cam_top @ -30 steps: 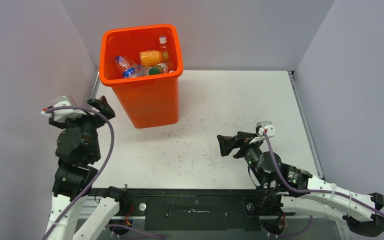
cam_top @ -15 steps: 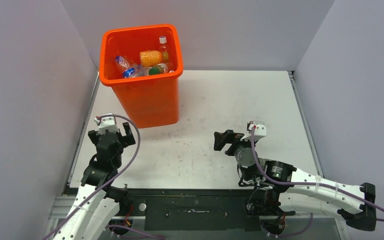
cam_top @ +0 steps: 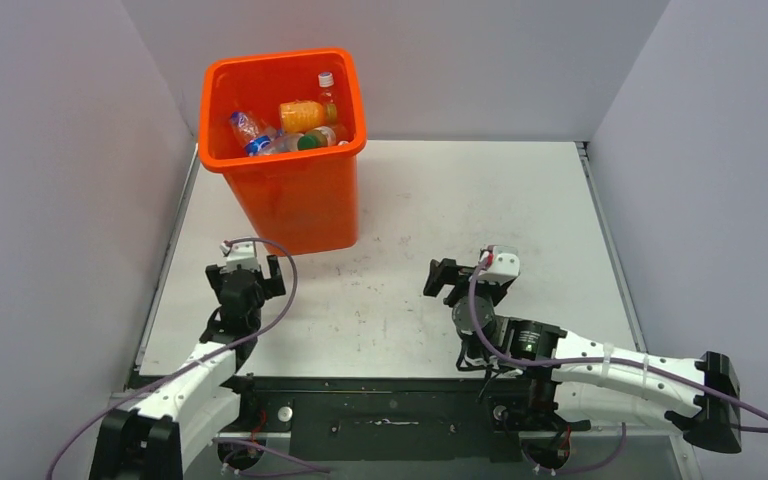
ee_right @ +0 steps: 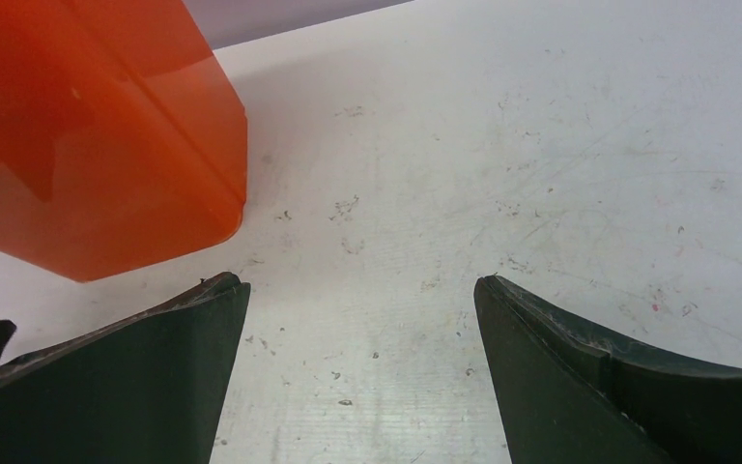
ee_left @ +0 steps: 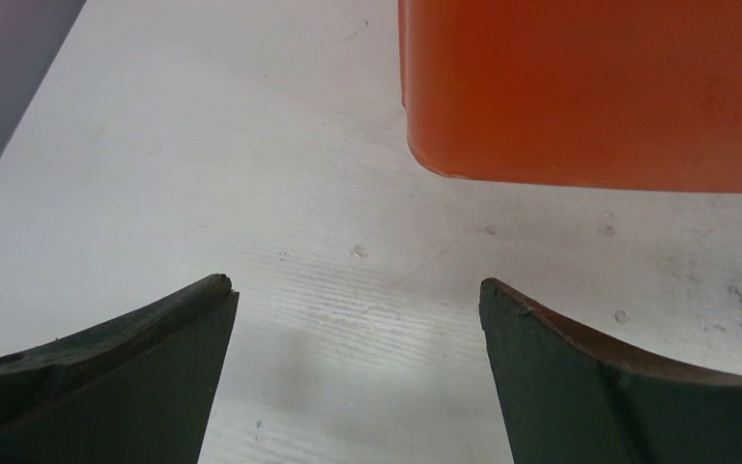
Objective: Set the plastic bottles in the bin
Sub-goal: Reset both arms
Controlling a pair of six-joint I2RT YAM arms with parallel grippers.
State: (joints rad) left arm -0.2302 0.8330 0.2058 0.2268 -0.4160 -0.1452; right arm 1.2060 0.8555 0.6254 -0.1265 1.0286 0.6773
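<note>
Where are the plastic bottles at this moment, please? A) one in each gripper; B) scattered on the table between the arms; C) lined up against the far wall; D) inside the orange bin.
D: the top view shows the plastic bottles piled inside the bin, none on the table, and the left gripper and right gripper open and empty.

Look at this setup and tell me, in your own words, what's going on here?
Two robot arms have the job of putting plastic bottles into an orange bin. The bin stands at the far left of the table, with several bottles lying inside it. The left gripper and the right gripper are both open and empty, the left low over the table and the right higher up, facing the bin. No bottle shows on the table, so the job looks about done.
</note>
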